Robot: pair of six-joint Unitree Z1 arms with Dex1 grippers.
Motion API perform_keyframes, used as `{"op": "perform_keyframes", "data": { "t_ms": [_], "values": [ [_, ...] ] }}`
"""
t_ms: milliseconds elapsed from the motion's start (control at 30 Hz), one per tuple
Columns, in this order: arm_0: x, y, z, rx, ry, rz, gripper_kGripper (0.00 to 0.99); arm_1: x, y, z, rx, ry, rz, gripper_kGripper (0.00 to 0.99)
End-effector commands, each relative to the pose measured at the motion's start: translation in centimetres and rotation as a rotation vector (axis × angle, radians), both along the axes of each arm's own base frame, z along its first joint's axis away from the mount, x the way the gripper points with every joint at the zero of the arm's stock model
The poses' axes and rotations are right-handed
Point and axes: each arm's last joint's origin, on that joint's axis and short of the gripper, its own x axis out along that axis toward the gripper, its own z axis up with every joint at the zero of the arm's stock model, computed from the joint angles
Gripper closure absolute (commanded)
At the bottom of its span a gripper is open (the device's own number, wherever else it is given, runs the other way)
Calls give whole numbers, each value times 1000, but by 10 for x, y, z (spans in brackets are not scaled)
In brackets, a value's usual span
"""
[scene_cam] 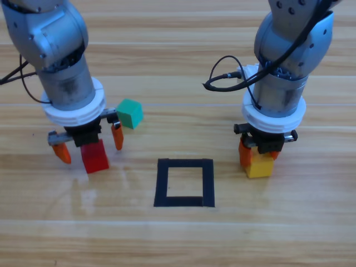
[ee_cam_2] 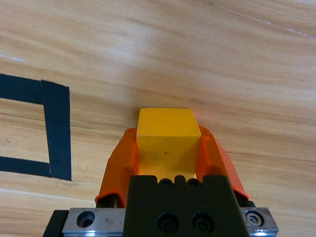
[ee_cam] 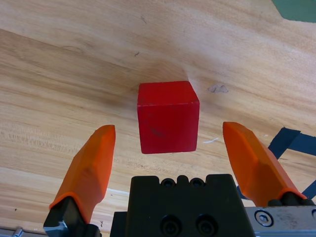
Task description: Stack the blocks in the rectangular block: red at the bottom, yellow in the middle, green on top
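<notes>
The left gripper (scene_cam: 89, 146), jaws wide apart, straddles the red cube (scene_cam: 94, 156) at left of frame without touching it; closing off-centre could skew the cube. The right gripper (scene_cam: 259, 154) is clamped on the yellow cube (scene_cam: 260, 165) at right; moving first would break the stacking order in the tape square (scene_cam: 184, 183).

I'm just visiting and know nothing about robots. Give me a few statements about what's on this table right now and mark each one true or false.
1. The right gripper is clamped on the yellow cube. True.
2. The left gripper has closed on the red cube. False: its jaws are open, one on each side of the cube, with gaps showing in the left wrist view.
3. The black tape square has a cube inside it. False: it holds nothing.
4. The green cube sits on the table beside the left gripper. True.
5. The cubes are already stacked. False: all three lie apart.
</notes>
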Motion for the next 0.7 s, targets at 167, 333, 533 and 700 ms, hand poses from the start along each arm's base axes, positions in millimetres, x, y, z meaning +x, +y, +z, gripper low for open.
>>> {"op": "perform_keyframes", "data": {
  "t_ms": [167,333,533,700],
  "values": [
    [1,-16,-28,40,43,-31,82,-4,-29,27,2,-30,-12,803],
    [4,-16,-37,53,55,-45,113,-4,-28,22,-3,-18,-6,803],
    [6,-17,-41,56,58,-65,229,-4,-29,25,-1,-26,-4,803],
    [6,-17,-39,50,50,-83,254,-4,-29,27,-4,-33,-3,803]
  ]
}}
